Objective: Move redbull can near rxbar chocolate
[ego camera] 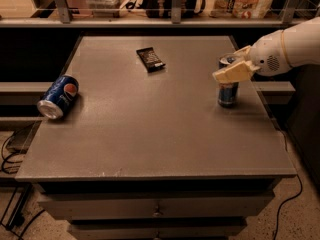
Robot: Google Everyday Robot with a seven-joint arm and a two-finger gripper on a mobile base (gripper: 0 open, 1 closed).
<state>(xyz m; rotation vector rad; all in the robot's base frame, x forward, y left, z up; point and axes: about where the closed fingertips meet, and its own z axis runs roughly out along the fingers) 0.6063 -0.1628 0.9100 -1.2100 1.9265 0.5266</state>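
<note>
- At the far left we see a Pepsi can (pixel 57 96) lying on its side on the counter (pixel 150 139), close to the left edge, with its silver end turned toward the front-left corner.
- Below it, off the counter, dark cables (pixel 10 151) lie looped on the floor.
- Moving right, the rxbar chocolate (pixel 150 59) lies flat in its dark wrapper toward the back of the counter, a little left of the middle and turned at a slant. It is well apart from both cans, and nothing touches it.
- Under the front edge of the counter we make out a drawer front with a small knob (pixel 158 213) near the centre.
- Further right, the redbull can (pixel 227 93) stands upright on the counter near the right edge, about level with the Pepsi can. It is well apart from the rxbar chocolate, which sits to its left and further back.
- The tool (pixel 229 65) is at the top of the redbull can, and its cream-coloured parts cover the can's upper portion. We cannot tell whether it is spread about the can or pressing on it.
- At the far right, the white arm (pixel 292 46) reaches in from beyond the counter's right edge, and the tool at its end points left.
</note>
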